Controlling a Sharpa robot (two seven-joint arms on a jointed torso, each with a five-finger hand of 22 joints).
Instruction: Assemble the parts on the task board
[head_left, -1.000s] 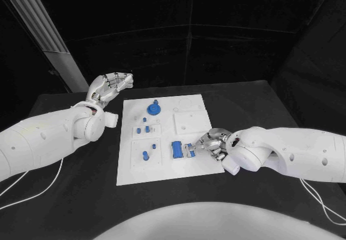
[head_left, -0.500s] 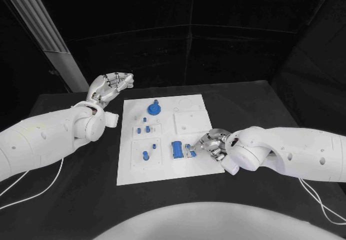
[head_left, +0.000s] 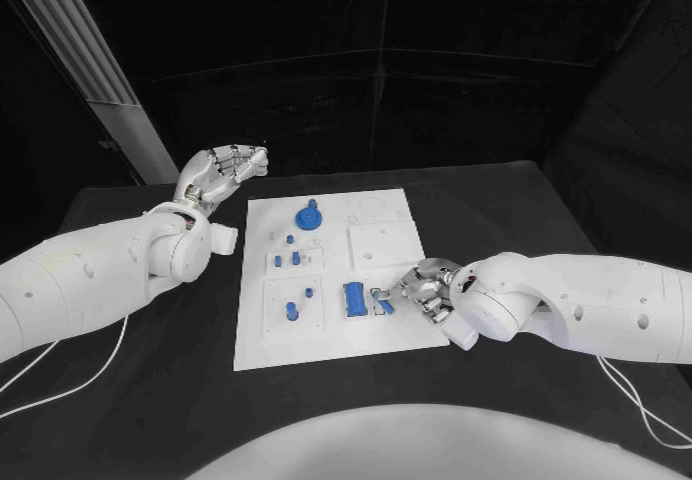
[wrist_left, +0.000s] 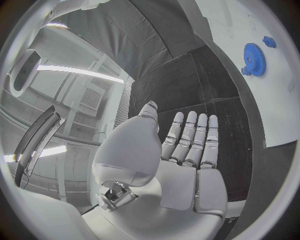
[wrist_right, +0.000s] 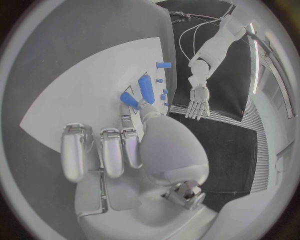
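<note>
The white task board (head_left: 329, 335) lies mid-table. On it a blue gear (head_left: 307, 216) stands at the far end, several small blue pegs (head_left: 293, 258) in the left column, and a long blue block (head_left: 353, 298) near the right side. A small blue piece (head_left: 385, 306) lies just right of that block. My right hand (head_left: 420, 285) rests on the board's right edge, its thumb tip touching the small blue piece (wrist_right: 129, 100) beside the block (wrist_right: 145, 88) while the other fingers (wrist_right: 103, 150) stay curled and hold nothing. My left hand (head_left: 219, 170) hovers flat and open off the board's far left corner.
Black tabletop (head_left: 144, 350) surrounds the board. White cables (head_left: 58, 385) trail from both arms near the table's front corners. The left wrist view shows the gear (wrist_left: 254, 59) and a small blue peg (wrist_left: 269, 41) on the board (wrist_left: 250, 105), well away from my left hand (wrist_left: 187, 150).
The small blue piece by my right thumb has slid slightly toward the board's near edge with the thumb against it. The left hand has not moved.
</note>
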